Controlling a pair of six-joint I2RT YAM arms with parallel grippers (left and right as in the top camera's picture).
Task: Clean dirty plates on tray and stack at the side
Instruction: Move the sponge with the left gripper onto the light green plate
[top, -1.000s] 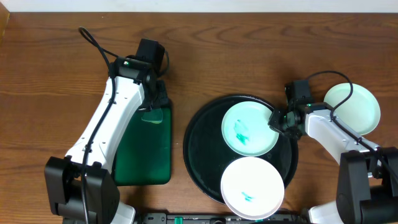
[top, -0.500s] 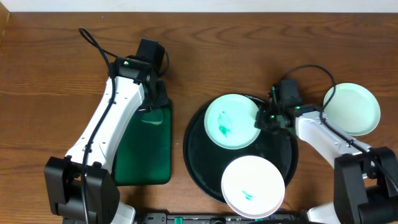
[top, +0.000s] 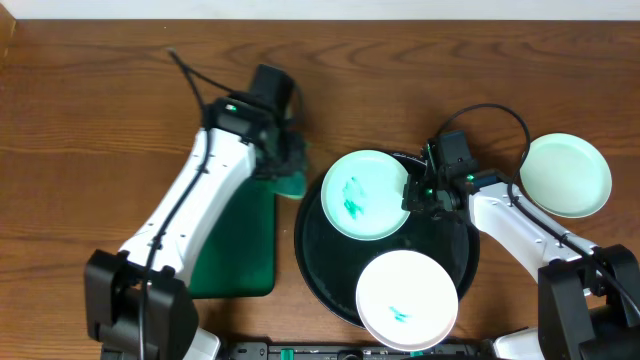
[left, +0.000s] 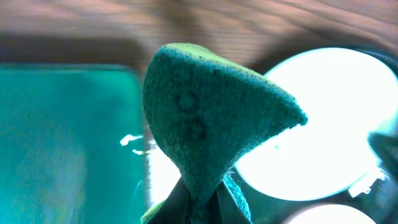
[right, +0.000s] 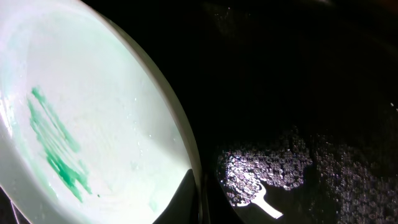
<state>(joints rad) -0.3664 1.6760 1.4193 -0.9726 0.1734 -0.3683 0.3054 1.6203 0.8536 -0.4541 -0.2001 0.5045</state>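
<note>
Since a moment ago the left arm has swung over from the green tray (top: 235, 250), and its left gripper (top: 280, 160) now hangs just beside the black tray (top: 315, 250) at its upper left. It is clamped shut on a green sponge (left: 211, 118). Seen from the left wrist, the sponge fills the middle of the view and hides part of the bright plate behind it.

The marked plate (top: 362, 195) has slid up and to the left across the tray and now reaches the rim there. The right gripper (top: 418, 192) is pinched closed on its right edge. Teal scribbles show in the plate's centre.

A second plate (top: 407, 300) with a small teal mark lies at the tray's near side, overhanging the rim. A third plate (top: 565, 175), with no marks, sits on the surface (top: 80, 120) to the right, well apart from the tray, and the right arm's cable (top: 500, 112) loops beside it. The left arm covers part of the green tray.
</note>
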